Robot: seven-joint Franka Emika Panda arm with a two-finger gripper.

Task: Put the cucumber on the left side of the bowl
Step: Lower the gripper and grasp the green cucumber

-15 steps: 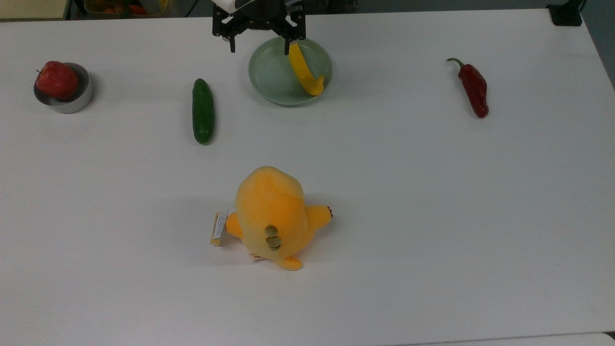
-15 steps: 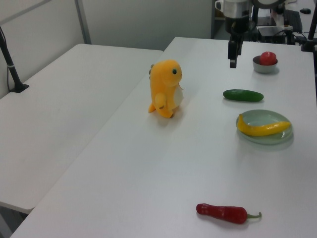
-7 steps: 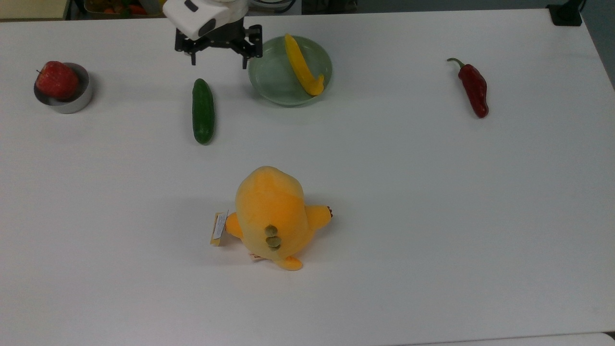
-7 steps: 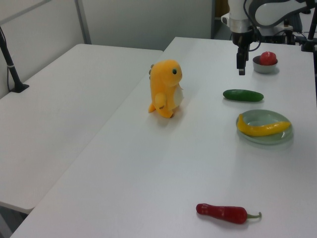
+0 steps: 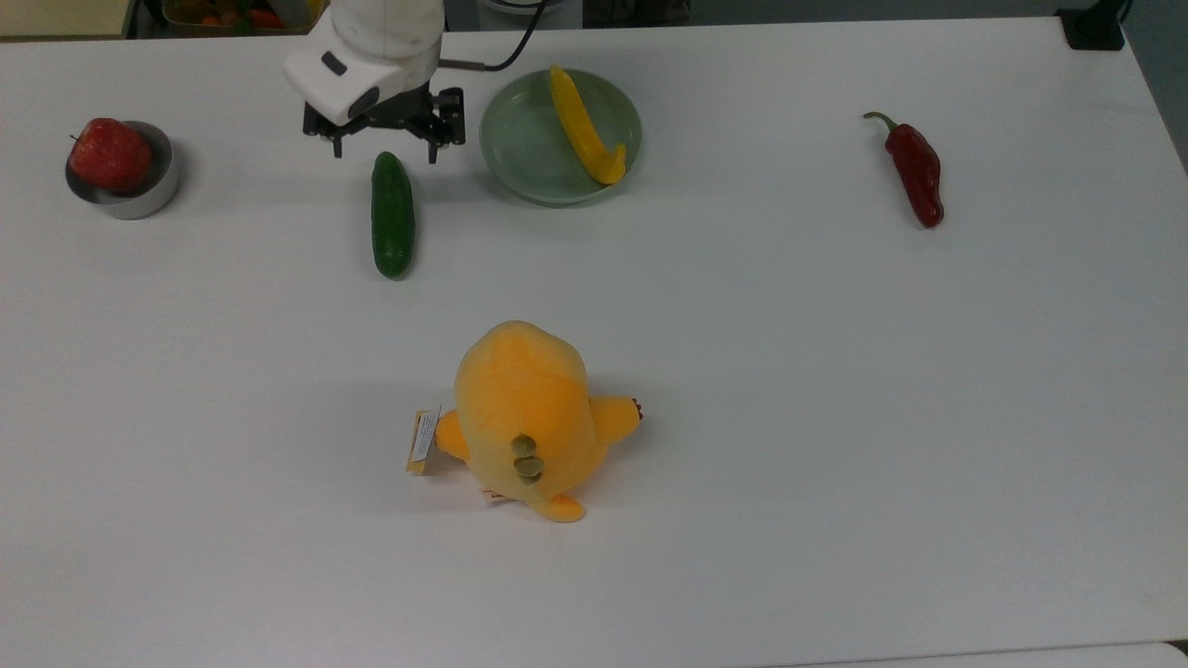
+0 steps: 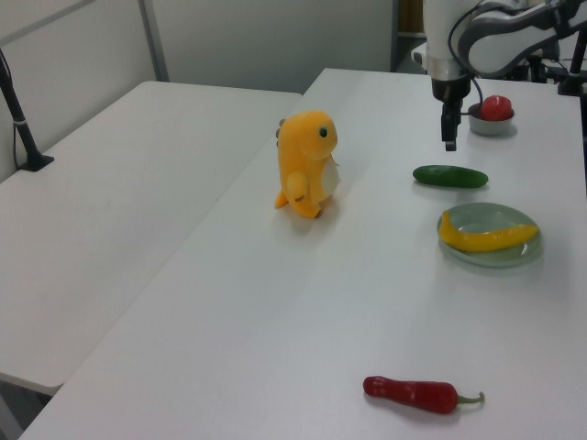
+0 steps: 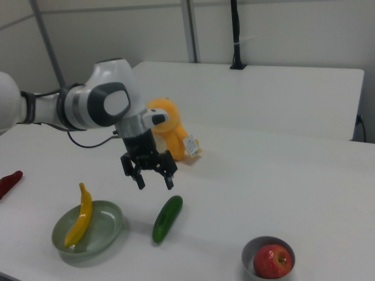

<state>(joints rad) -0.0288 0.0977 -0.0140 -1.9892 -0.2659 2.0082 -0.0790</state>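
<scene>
The white surface (image 5: 835,417) carries everything; the orange plush toy (image 5: 526,417) stands near its middle; in the top view the gripper (image 5: 383,148) hangs at the cucumber's (image 5: 392,215) 12 o'clock end, fingers (image 7: 140,183) apart, clamped on nothing; the cucumber lies flat between the green dish (image 5: 529,153) and the bowl (image 5: 130,190), well apart from the bowl at its 3 o'clock; an apple (image 5: 109,154) sits inside the bowl.
</scene>
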